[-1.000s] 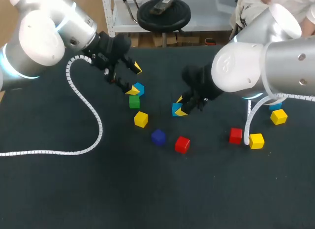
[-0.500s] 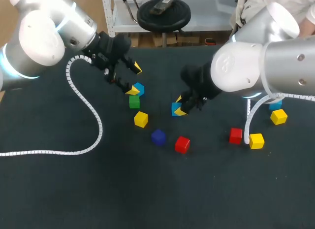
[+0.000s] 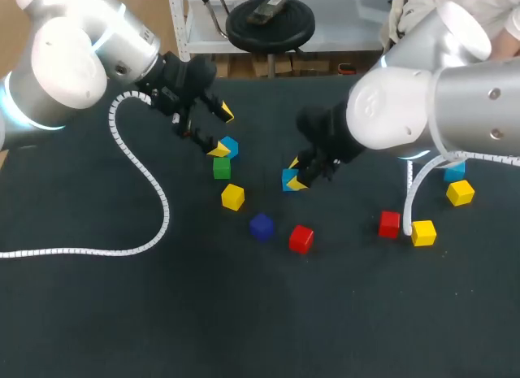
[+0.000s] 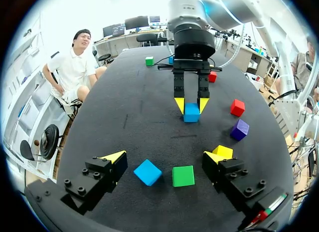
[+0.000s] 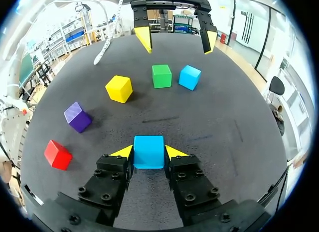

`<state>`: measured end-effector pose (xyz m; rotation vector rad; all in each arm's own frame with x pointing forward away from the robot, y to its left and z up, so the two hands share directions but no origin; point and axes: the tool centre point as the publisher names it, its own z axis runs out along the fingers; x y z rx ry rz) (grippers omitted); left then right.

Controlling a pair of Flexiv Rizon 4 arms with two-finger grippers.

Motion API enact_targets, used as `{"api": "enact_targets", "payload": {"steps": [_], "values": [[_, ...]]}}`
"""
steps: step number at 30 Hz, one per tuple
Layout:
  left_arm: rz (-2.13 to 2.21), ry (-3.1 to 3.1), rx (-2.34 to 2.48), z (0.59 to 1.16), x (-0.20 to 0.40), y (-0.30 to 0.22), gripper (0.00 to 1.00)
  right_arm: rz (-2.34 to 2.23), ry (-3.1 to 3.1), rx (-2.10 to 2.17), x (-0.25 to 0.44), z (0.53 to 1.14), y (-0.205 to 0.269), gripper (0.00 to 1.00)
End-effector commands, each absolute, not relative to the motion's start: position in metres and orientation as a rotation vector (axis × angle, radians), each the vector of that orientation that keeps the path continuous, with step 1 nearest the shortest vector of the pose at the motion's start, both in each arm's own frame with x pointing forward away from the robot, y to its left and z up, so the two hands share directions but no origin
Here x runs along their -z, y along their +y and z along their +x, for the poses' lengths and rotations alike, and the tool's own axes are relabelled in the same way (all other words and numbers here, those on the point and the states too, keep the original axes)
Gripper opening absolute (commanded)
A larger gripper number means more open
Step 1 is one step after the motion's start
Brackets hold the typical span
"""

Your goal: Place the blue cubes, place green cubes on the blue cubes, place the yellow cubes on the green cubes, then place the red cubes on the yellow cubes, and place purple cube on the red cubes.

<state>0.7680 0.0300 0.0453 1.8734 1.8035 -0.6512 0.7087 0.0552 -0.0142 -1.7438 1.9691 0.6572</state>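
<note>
My right gripper (image 5: 148, 152) is shut on a blue cube (image 5: 148, 151), low over the middle of the table (image 3: 291, 180). My left gripper (image 3: 218, 130) hangs open above a second blue cube (image 3: 230, 146) and a green cube (image 3: 222, 168), which lie side by side between its fingers in the left wrist view, blue cube (image 4: 147, 172), green cube (image 4: 183, 175). A yellow cube (image 3: 233, 197), a purple cube (image 3: 261, 226) and a red cube (image 3: 301, 238) lie in front of them. My left gripper (image 5: 174, 40) faces my right one across these cubes.
At the right lie a red cube (image 3: 389, 223), two yellow cubes (image 3: 423, 232) (image 3: 460, 192) and a blue cube (image 3: 454, 171) partly behind my right arm. A white coiled cable (image 3: 154, 191) trails over the table's left side.
My right gripper has shifted slightly to the left with the blue cube in it. The left arm has not moved.
</note>
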Motion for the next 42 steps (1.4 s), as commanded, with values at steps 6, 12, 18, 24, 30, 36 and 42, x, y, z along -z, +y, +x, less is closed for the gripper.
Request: {"api": "enact_targets", "payload": {"steps": [6, 12, 18, 24, 30, 36, 42], "values": [[1.875, 1.802, 0.653, 0.769, -0.045, 0.03, 1.0, -1.747, 1.985, -0.668, 0.018, 0.71, 0.056, 0.39], [1.875, 1.802, 0.653, 0.769, -0.045, 0.03, 1.0, -1.731, 1.998, -0.682, 0.018, 0.71, 0.055, 1.0], [1.875, 1.802, 0.653, 0.769, -0.045, 0.03, 1.0, -1.682, 1.996, -0.692, 0.013, 0.715, 0.049, 1.0], [1.875, 1.802, 0.653, 0.769, -0.045, 0.03, 1.0, -1.61, 1.913, -0.733, -0.012, 0.731, 0.026, 1.0], [1.875, 1.802, 0.653, 0.769, -0.045, 0.03, 1.0, -1.688, 1.806, -0.755, -0.03, 0.733, 0.021, 1.0], [1.875, 1.802, 0.653, 0.769, -0.045, 0.03, 1.0, -1.767, 1.76, -0.762, -0.027, 0.729, 0.031, 1.0], [1.875, 1.802, 0.653, 0.769, -0.045, 0.03, 1.0, -1.752, 1.832, -0.706, -0.016, 0.73, 0.036, 1.0]]}}
